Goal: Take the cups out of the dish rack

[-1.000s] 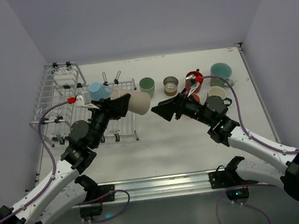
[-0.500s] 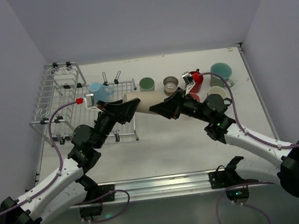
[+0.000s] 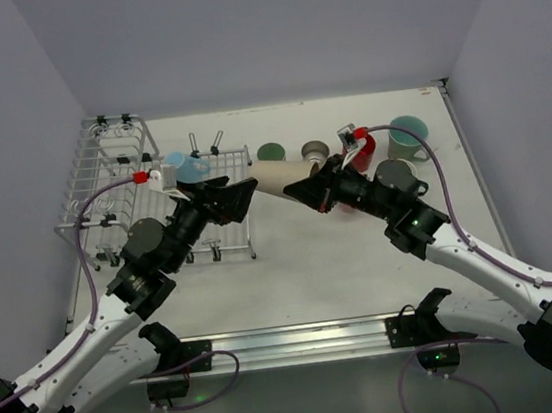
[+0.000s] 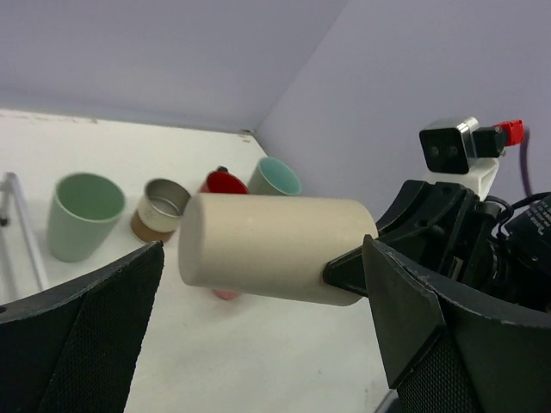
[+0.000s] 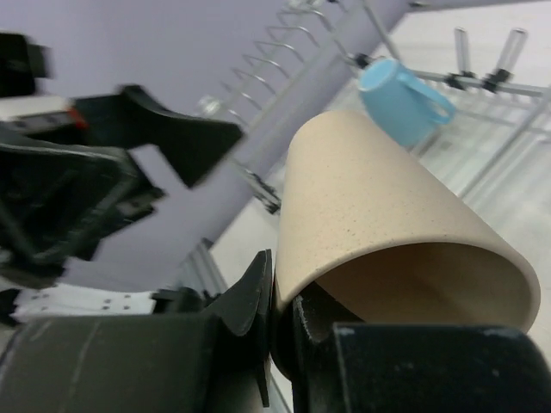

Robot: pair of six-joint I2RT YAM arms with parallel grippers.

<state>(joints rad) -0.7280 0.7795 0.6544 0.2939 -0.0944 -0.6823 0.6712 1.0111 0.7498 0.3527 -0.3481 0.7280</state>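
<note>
Silver wire makes up the dish rack (image 3: pixel 89 204), which stands along the left edge of the worktop. Its taller slotted part is toward the far left corner and its flat grid tray reaches out to the right. A light blue cup (image 3: pixel 180 164) rests on the far side of that tray, and the right wrist view shows it tipped over on the wires.

Over the right edge of the tray hovers the left gripper (image 3: pixel 247 198). Its jaws are spread wide and it grips nothing. In the left wrist view its two black fingers (image 4: pixel 86 335) stand on either side of the beige cup (image 3: pixel 274 176), with a gap visible at the cup's closed end.

The beige cup is in the air, lying on its side, over the middle of the worktop toward the far edge. Its closed base points at the left gripper and its mouth points right. The right gripper (image 3: pixel 299 186) is clamped on the cup's rim, and the right wrist view shows one finger inside the mouth and one outside.

Along the far edge, from the middle rightward, stand a pale green cup (image 3: pixel 270 153), a metallic cup (image 3: pixel 315 149), a red cup (image 3: pixel 361 144) partly hidden by the right wrist camera, and a teal cup (image 3: pixel 408 134) nearest the far right corner.
</note>
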